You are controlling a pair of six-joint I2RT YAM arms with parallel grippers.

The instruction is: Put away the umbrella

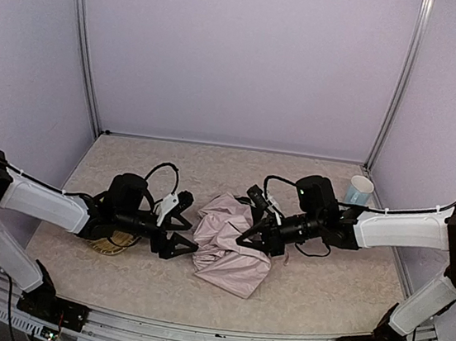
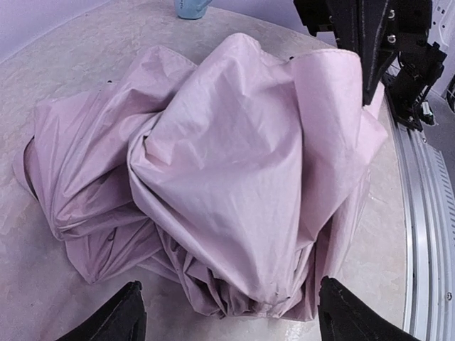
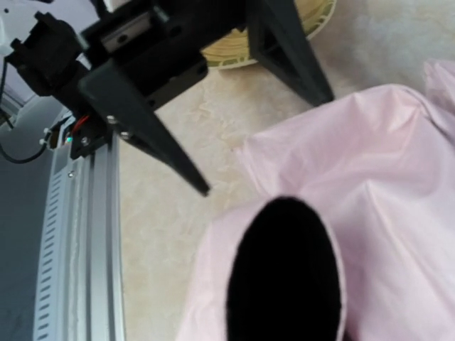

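While both arms flank it, the umbrella (image 1: 231,250) lies crumpled at mid-table.
Top view: the pink heap fills the frame centre, with the left gripper (image 1: 191,237) just beside its left edge and the right gripper (image 1: 247,233) against its upper right. Left wrist view: the fingers (image 2: 117,320) are spread at the bottom corners. Right wrist view: pink cloth surrounds one dark finger (image 3: 284,277); whether it pinches cannot be told.
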